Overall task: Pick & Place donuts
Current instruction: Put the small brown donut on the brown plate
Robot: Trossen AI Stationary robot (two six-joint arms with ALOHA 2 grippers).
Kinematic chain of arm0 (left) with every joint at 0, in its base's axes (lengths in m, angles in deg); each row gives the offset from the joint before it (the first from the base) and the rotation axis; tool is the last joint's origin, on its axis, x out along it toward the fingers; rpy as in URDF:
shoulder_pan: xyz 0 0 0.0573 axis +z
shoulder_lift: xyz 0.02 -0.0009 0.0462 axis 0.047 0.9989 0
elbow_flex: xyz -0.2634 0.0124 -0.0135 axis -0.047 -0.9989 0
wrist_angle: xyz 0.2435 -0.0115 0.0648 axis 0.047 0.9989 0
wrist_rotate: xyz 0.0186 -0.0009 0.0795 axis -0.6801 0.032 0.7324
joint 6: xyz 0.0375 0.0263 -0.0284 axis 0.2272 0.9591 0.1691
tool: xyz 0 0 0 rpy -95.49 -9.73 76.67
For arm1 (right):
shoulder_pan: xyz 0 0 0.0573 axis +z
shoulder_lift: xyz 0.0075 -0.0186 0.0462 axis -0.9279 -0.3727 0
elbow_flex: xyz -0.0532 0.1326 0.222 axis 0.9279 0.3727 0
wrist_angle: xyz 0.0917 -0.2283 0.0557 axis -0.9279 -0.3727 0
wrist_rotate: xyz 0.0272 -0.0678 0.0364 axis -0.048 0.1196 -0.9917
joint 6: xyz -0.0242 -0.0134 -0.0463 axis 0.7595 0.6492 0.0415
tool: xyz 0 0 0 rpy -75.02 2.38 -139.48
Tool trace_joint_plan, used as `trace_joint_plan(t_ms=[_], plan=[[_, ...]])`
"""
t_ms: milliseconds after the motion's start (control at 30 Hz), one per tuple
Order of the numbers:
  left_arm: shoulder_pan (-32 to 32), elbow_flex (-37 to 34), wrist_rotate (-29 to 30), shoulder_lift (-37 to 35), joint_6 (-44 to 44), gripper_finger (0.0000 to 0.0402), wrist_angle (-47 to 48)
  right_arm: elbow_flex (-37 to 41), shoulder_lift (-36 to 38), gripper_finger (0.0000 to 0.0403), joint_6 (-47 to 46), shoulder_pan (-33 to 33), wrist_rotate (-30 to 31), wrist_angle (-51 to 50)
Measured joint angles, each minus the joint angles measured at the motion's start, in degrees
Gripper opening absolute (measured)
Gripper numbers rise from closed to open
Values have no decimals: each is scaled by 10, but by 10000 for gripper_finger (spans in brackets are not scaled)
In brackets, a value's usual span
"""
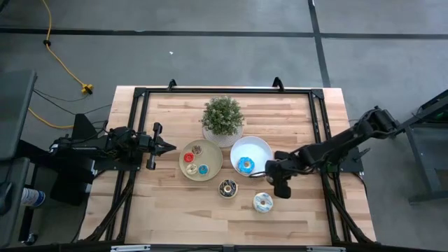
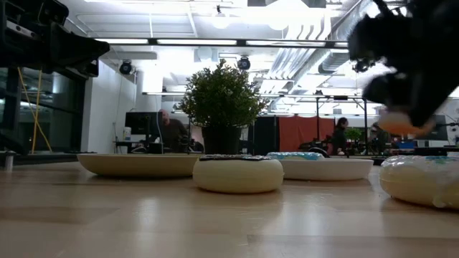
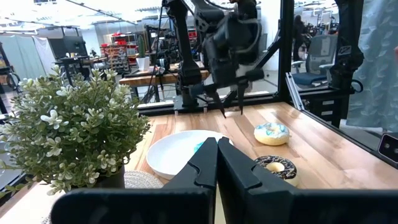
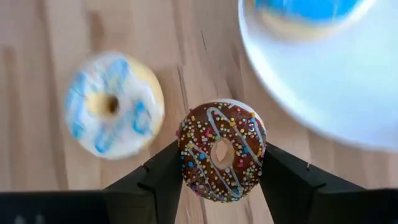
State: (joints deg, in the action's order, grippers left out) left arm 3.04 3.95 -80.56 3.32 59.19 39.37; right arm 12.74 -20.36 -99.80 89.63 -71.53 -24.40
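The right gripper [image 4: 219, 163] has its jaws closed on a brown donut [image 4: 222, 149], one dark finger pressed to each side of the ring, so it is carried flat with its sprinkled icing showing in the wrist view. In the overhead view that gripper [image 1: 274, 173] sits right of centre, just beside the white plate [image 1: 260, 148], which suggests the donut is on its way to a plate.

The white plate is smooth and shallow, and a blue-iced donut [image 1: 245, 165] lies in it. To its left the tan plate [image 1: 212, 168] holds four small donuts, brown, red, white and blue. Two larger ones rest on the bare wooden surface [image 1: 168, 210] in the lower middle of the frame: a dark chocolate donut [image 1: 228, 187] and a white donut streaked with blue [image 1: 263, 202]. All look like glossy, rounded toy rings with tan undersides.

A bushy potted plant [image 1: 222, 120] stands above the plates. The left gripper [image 1: 166, 147] waits at centre left, jaws closed on nothing.
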Motion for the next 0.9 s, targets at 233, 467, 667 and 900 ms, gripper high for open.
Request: trace_joint_plan(t_ms=[233, 467, 667, 900], plan=[[0, 0, 0, 0, 0, 1, 0, -93, -5, 183, 73, -50, 7, -16], [0, 0, 0, 0, 0, 1, 0, -218, -59, 181, 154, -105, 8, -56], [0, 0, 0, 0, 0, 1, 0, -311, -129, 181, 208, -138, 8, -64], [0, 0, 0, 0, 0, 1, 0, -404, -227, 181, 231, -162, 5, -65]])
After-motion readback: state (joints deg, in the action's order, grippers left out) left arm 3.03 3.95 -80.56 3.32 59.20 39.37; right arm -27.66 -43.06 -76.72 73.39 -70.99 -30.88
